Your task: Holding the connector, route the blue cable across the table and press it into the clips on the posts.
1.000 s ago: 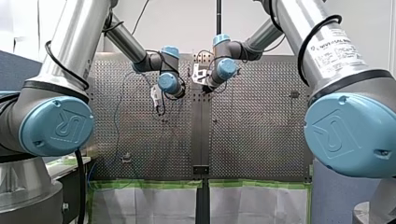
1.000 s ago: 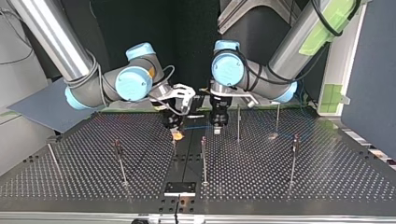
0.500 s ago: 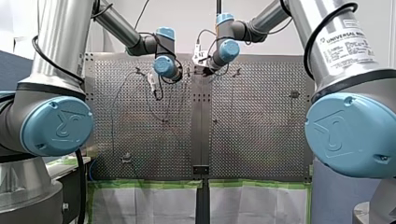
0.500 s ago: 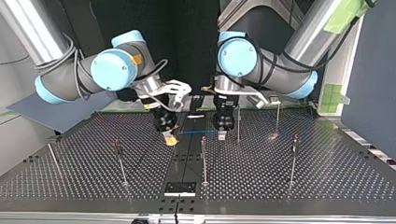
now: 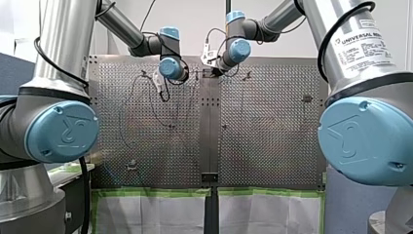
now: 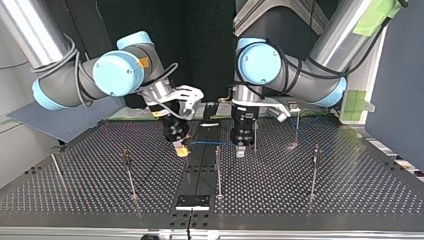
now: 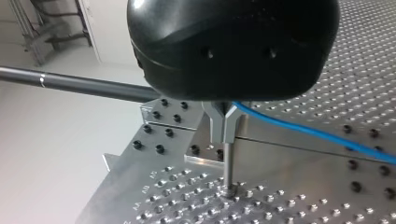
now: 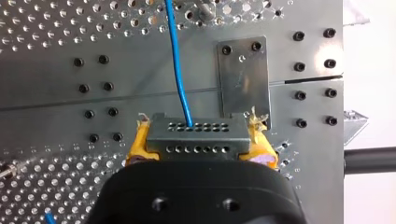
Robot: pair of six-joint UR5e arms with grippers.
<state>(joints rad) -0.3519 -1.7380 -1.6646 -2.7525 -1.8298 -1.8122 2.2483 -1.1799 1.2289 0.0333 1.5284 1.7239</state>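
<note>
One thin blue cable (image 8: pixel 177 70), grey perf. connector (image 8: pixel 196 133) — clamped in right gripper (image 8: pixel 198 149).

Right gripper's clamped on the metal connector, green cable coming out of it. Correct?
Almost: the cable is blue, not green, as the right wrist view shows. The right gripper is clamped on the metal connector.

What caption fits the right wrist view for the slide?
Yellow-padded right gripper shut on a grey perforated metal connector, its thin blue cable running ahead across the perforated metal table.
</note>
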